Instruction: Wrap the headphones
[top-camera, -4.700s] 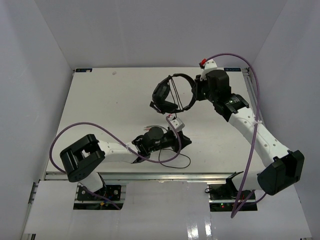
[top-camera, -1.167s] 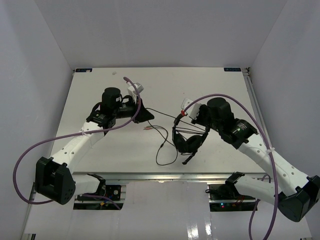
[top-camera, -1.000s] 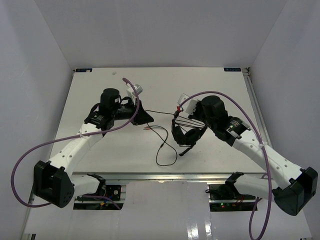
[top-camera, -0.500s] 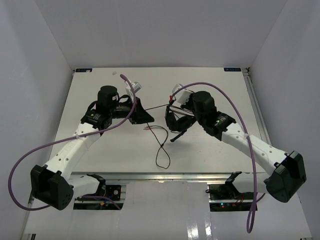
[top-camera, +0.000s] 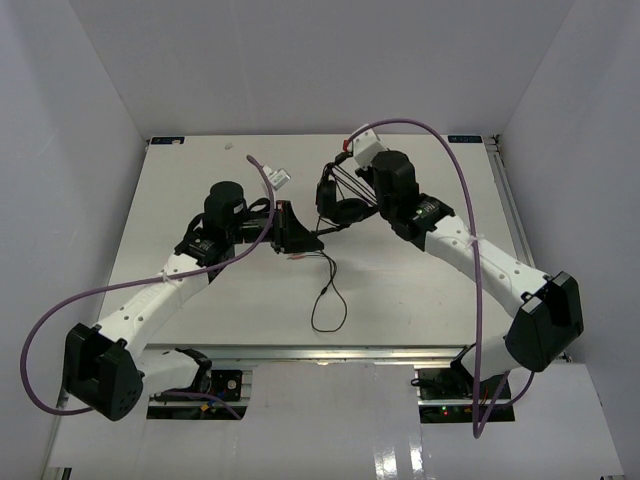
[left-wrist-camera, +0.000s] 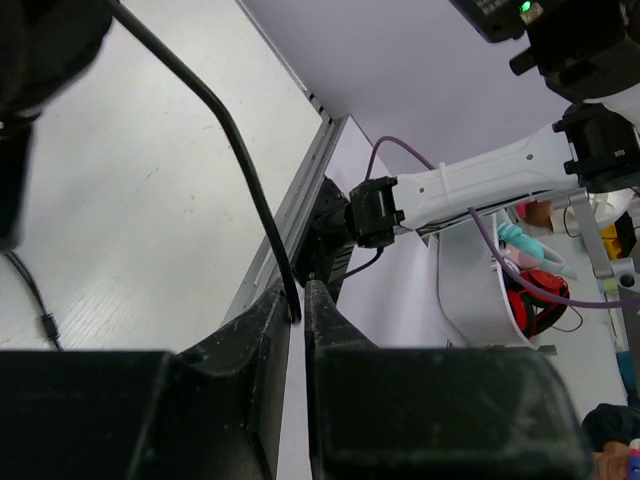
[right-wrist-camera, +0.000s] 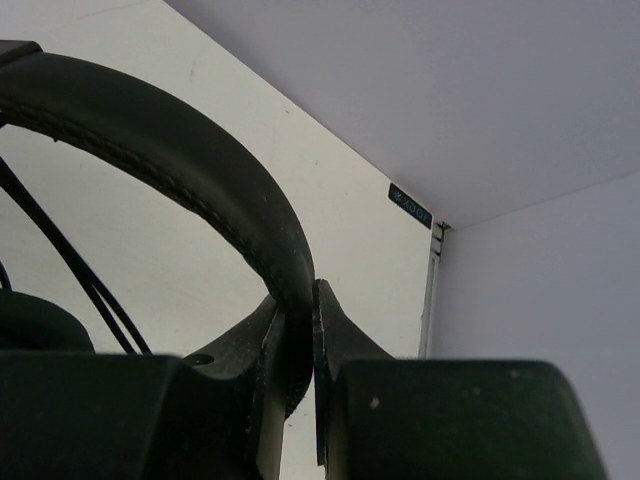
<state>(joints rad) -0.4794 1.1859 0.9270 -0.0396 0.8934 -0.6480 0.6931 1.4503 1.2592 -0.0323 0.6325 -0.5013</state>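
Observation:
The black headphones (top-camera: 338, 210) hang above the back middle of the table. My right gripper (top-camera: 387, 164) is shut on them. In the right wrist view the padded headband (right-wrist-camera: 180, 150) arches down between that gripper's (right-wrist-camera: 298, 293) fingers, and strands of thin cable cross under it. The thin black cable (top-camera: 327, 298) runs from the headphones to my left gripper (top-camera: 298, 238), then down to a loop near the front edge. In the left wrist view the cable (left-wrist-camera: 235, 140) ends between the tips of the left gripper (left-wrist-camera: 297, 297), whose jaws stand a narrow slit apart. Reddish plugs (top-camera: 297, 257) lie just below it.
The white table (top-camera: 200, 180) is boxed in by pale walls at the left, back and right. Purple robot cables (top-camera: 440, 135) arc over both arms. A metal rail (top-camera: 300, 352) runs along the front edge. A small blue label (right-wrist-camera: 410, 207) marks the back right corner.
My right gripper has carried the headphones from the table's middle toward the back left. My left gripper has shifted right toward them, with the cable at its tips. The floor loop has narrowed.

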